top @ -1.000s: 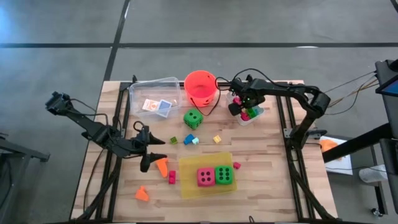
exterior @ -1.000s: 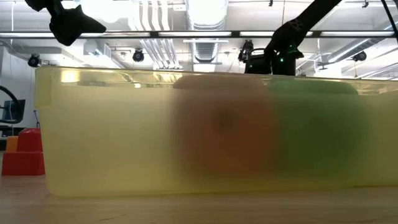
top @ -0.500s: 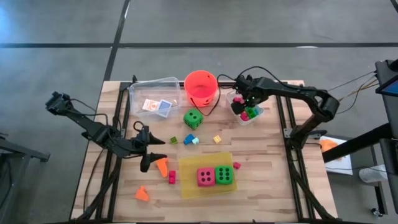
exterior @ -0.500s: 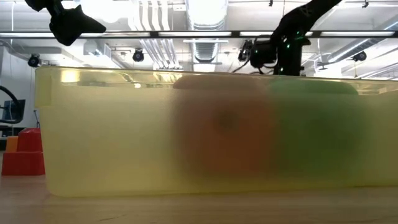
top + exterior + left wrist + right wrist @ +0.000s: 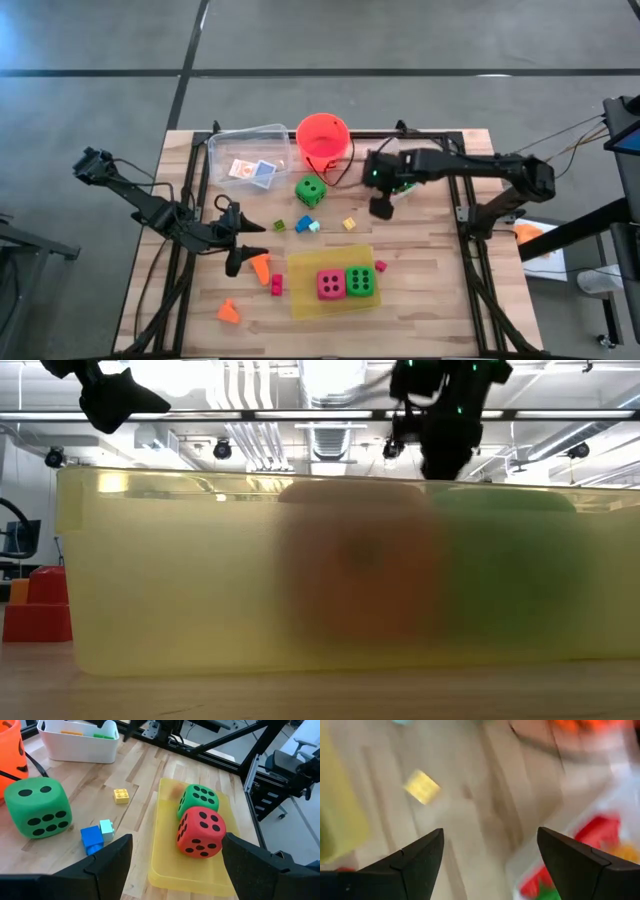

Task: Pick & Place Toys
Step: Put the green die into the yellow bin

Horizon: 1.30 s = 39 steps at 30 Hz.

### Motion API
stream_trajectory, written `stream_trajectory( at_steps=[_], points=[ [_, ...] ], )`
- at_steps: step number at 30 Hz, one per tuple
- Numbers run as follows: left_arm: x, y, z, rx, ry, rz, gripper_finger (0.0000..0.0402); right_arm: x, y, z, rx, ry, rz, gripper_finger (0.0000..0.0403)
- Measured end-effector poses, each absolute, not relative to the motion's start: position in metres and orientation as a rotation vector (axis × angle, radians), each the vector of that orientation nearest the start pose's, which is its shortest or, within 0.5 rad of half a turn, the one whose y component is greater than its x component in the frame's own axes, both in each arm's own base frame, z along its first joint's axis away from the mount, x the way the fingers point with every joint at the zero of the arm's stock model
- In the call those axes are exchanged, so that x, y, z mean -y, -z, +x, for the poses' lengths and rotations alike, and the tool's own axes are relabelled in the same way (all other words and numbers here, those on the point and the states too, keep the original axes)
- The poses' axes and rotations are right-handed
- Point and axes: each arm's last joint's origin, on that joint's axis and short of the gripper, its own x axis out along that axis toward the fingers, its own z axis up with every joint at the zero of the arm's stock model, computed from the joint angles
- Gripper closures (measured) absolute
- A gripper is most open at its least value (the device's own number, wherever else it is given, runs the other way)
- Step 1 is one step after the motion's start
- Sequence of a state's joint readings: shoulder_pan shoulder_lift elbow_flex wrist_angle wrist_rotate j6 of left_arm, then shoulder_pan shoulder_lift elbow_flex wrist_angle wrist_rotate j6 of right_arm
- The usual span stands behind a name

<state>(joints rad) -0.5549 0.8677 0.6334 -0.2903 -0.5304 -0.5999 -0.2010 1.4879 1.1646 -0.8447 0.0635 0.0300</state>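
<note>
A pink die (image 5: 331, 284) and a green die (image 5: 360, 281) sit on the flat yellow tray (image 5: 305, 300). Another green die (image 5: 310, 190) rests on the table by the orange-red bucket (image 5: 323, 140). Small bricks lie between them: blue (image 5: 302, 224), cyan (image 5: 314, 226), yellow (image 5: 349, 224). Two cards (image 5: 250, 170) lie in a clear box. My right gripper (image 5: 382, 207) hangs open above the table beside the yellow brick (image 5: 422, 786), holding nothing. My left gripper (image 5: 235, 262) waits open at the table's left, next to an orange cone (image 5: 260, 265), and looks onto the dice (image 5: 201, 831).
A white bin (image 5: 80, 742) with coloured pieces stands at the far right, partly under my right arm. A red brick (image 5: 276, 284), a pink brick (image 5: 381, 266), a green brick (image 5: 280, 225) and an orange shape (image 5: 229, 312) lie loose. The tray's wall (image 5: 200, 570) fills the low view.
My right gripper has left the white bin and swung toward the table's near edge and middle, rising and rolling about its own axis as it went. It now hangs over bare wood near the yellow brick.
</note>
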Motion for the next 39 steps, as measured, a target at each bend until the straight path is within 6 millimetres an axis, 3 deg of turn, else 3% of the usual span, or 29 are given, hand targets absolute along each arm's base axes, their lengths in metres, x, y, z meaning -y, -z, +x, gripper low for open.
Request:
stream_trajectory(
  at_steps=[7,14,21,26,32,39],
  points=[
    [0.083,-0.260,0.162,-0.436,-0.111,-0.326,0.0105,0.018,-0.270,0.309,-0.930,0.041,-0.298,0.0087],
    [0.084,-0.271,0.161,-0.361,-0.068,-0.370,0.0105,0.015,-0.270,0.337,-0.730,0.042,-0.362,0.0087],
    [0.091,-0.272,0.159,-0.373,0.049,-0.351,0.0105,0.025,-0.234,0.369,-0.848,0.013,-0.427,0.0087],
    [0.091,-0.272,0.159,-0.377,0.049,-0.349,0.0105,0.033,-0.226,0.395,-0.883,0.103,-0.470,0.0087],
    [0.091,-0.271,0.159,-0.387,0.057,-0.347,0.0105,0.042,-0.215,0.420,-0.920,0.091,-0.518,0.0087],
    [0.091,-0.271,0.159,-0.394,0.062,-0.354,0.0105,0.050,-0.190,0.437,-1.041,0.109,-0.563,0.0087]
  ],
)
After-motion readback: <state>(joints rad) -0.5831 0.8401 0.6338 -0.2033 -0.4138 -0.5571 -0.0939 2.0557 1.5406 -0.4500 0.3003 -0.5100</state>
